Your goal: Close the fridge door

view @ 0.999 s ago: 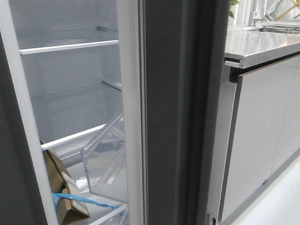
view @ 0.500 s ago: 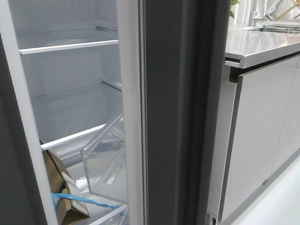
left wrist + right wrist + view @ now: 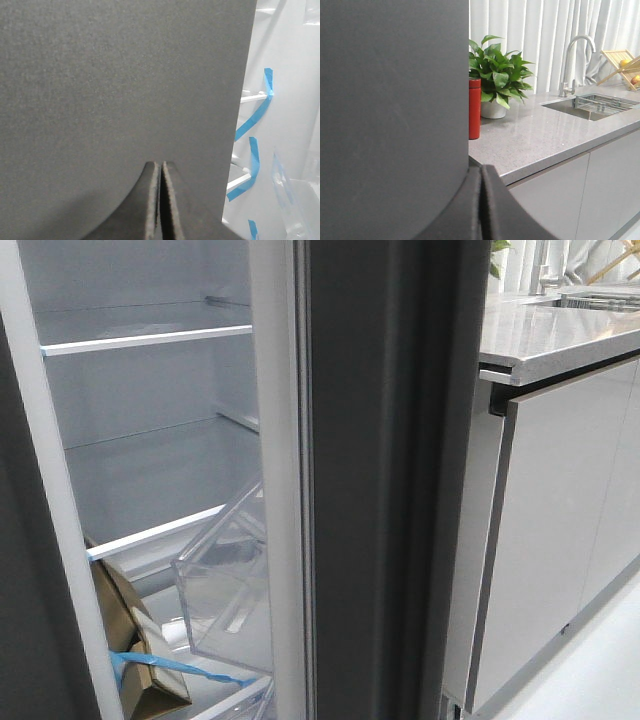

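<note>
The fridge door (image 3: 380, 490) stands open, seen almost edge-on in the front view, with its white inner lining (image 3: 275, 490) and a clear bin (image 3: 225, 590) facing the fridge interior. Its dark-grey outer face (image 3: 390, 115) fills the near side of the right wrist view. My right gripper (image 3: 481, 170) is shut and empty, close in front of that face; I cannot tell whether it touches. My left gripper (image 3: 161, 167) is shut and empty before a flat dark-grey panel (image 3: 115, 85) beside the open interior. Neither gripper shows in the front view.
A grey stone counter (image 3: 560, 335) with glossy pale cabinet doors (image 3: 560, 520) stands right of the door. On it are a red bottle (image 3: 474, 107), a potted plant (image 3: 497, 75) and a sink (image 3: 592, 106). Inside the fridge are shelves (image 3: 150, 340) and a cardboard box (image 3: 130, 640) with blue tape.
</note>
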